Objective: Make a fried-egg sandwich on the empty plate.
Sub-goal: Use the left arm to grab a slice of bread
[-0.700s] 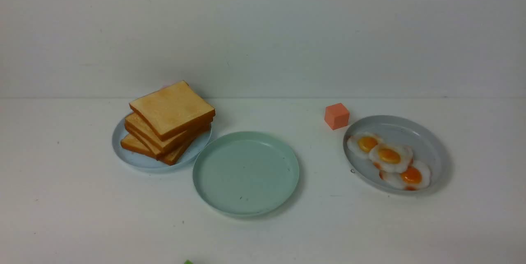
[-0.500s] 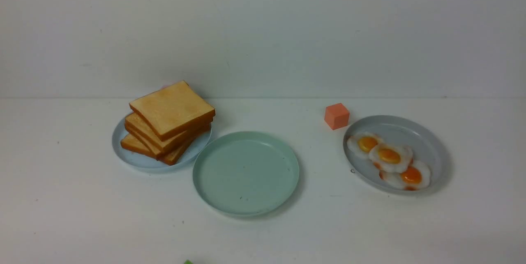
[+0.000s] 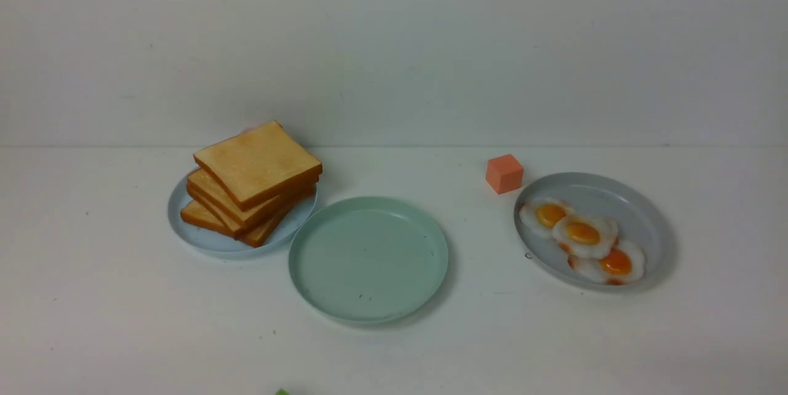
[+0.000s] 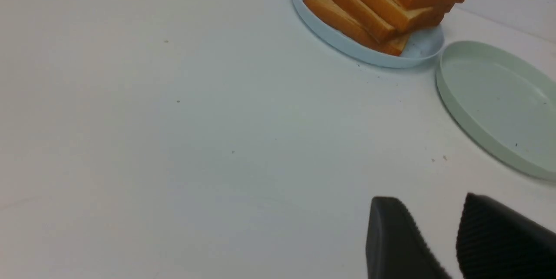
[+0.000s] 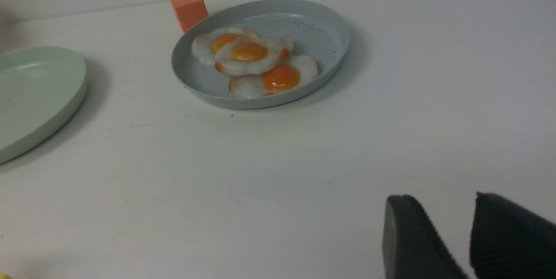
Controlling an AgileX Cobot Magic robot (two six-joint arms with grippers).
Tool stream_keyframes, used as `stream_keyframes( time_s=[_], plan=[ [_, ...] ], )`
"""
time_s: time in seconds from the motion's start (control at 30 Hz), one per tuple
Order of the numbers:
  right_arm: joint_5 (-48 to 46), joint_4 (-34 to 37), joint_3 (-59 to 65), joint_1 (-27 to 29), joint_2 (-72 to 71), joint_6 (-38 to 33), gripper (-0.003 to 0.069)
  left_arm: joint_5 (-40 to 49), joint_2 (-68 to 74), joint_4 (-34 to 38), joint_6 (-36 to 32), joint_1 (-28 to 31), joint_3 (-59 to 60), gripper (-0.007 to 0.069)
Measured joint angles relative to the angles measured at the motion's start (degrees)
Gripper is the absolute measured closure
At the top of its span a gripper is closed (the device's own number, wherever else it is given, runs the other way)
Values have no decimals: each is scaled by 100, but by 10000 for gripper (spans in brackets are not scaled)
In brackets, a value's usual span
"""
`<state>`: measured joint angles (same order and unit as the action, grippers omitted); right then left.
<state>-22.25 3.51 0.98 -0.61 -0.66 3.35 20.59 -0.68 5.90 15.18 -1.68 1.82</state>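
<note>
Plate for the sandwich: mint-green plate point(image 3: 368, 259) sits low and centre in the front view, with only a few dark specks on its bare surface.
Toast: stack of toast slices point(image 3: 258, 164), left of centre and fanned crookedly, rests on a pale blue plate point(image 3: 196, 236) whose rim meets or nearly meets the mint-green plate's upper left edge.
Eggs: three toy fried eggs point(image 3: 583, 233) overlap in a diagonal row on a grey plate point(image 3: 615, 195) at centre right, well apart from the mint-green plate.
Cube: small orange cube point(image 3: 504, 173) stands on the white table point(image 3: 123, 321) just beside the grey plate's upper left rim.
Arms: neither arm reaches into the front view; a green scrap point(image 3: 282, 392) at the bottom edge is too small to identify.
Left gripper point(image 4: 432, 198): held low over bare table and slanted towards the toast and the mint-green plate, well short of both. Its black ribbed jaws are parted with a clear gap and hold nothing.
Right gripper point(image 5: 439, 196): likewise low over bare table, facing the eggs from well back. Its jaws stand apart by a similar gap and are empty.
Contact with table: none for either gripper.
</note>
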Motion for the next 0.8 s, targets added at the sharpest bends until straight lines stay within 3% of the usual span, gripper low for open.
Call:
stream_keyframes(
  time_s=[0.03, 0.23, 0.4, 0.53, 0.63, 0.7, 0.73, 0.8],
  plan=[
    [0, 0, 0, 0, 0, 0, 421, -63, 0, 35, 20, 0, 0, 386],
    [0, 0, 0, 0, 0, 0, 421, -1163, 0, 1900, 1225, 0, 0, 386],
    [0, 0, 0, 0, 0, 0, 421, -1209, 8, 2321, 1309, 0, -125, 428],
    [0, 0, 0, 0, 0, 0, 421, -569, 613, 2205, 568, -11, -995, 545],
    [0, 0, 0, 0, 0, 0, 421, 243, 1731, 2087, -715, -11, -2105, 638],
    [0, 0, 0, 0, 0, 0, 421, 677, 2186, 2066, -1179, -11, -2466, 638],
    [0, 0, 0, 0, 0, 0, 421, 1224, 2846, 2051, -1736, -51, -2971, 638],
    [0, 0, 0, 0, 0, 0, 421, 1674, 3347, 2031, -2061, -169, -3311, 638]
  ],
)
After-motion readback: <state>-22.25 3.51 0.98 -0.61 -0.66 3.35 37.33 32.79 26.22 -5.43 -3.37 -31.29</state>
